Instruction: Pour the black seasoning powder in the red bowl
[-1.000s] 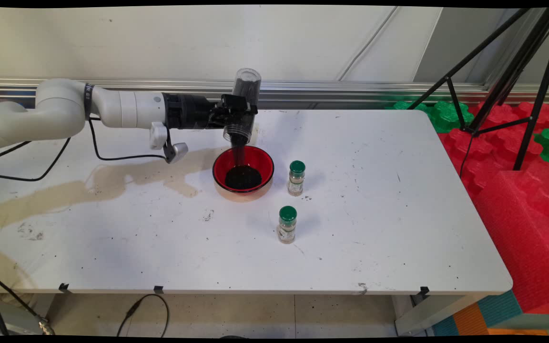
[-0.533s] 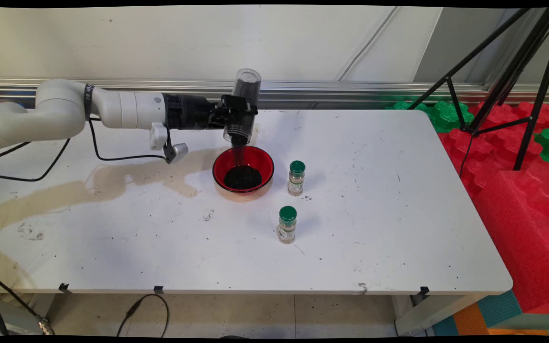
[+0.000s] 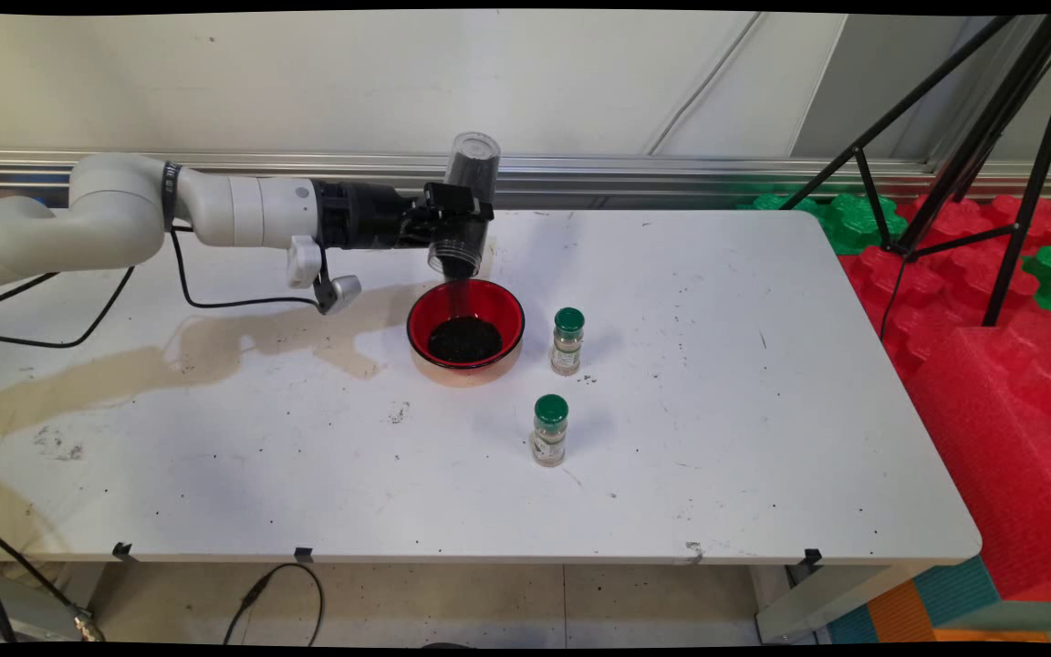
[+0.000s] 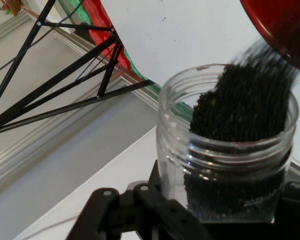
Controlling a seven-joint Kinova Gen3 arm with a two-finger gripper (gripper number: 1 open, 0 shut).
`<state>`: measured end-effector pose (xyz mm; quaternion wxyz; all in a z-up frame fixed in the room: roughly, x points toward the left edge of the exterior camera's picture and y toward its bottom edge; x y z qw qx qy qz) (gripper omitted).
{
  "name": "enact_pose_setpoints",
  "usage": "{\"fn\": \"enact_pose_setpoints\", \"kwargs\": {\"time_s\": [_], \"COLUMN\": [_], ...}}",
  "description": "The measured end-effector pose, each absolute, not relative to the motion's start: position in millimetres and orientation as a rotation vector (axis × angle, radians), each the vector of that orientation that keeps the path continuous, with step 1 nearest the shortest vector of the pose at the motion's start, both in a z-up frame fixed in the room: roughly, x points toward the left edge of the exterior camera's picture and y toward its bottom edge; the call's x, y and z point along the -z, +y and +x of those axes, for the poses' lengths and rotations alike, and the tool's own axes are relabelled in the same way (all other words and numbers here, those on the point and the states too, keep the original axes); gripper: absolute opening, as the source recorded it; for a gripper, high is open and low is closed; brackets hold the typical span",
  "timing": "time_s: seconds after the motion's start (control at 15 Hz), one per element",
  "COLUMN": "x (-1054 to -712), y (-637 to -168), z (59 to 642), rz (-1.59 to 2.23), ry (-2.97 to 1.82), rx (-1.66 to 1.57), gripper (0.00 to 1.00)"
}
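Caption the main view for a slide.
Gripper tips a clear jar, pouring dark grains into the red bowl beside two green-capped bottles.

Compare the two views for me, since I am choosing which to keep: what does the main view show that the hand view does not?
Only the main view shows the two green-capped spice jars standing right of the red bowl, and the whole white table. Only the hand view shows the clear jar's threaded mouth up close, dark grains sliding out. Both show the gripper shut on the tipped jar, the bowl and the black tripod.

White rounded arm, black tool, black cables
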<state>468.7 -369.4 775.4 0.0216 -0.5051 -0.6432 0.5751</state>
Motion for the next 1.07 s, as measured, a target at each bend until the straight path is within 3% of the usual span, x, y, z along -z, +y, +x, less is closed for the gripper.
{"fn": "enact_pose_setpoints", "kwargs": {"time_s": [1.07], "x": [-774.0], "y": [-368.5], "z": [470.4], "rz": [-1.533], "ry": [-2.015], "rx": [-1.758], "gripper": [0.00]}}
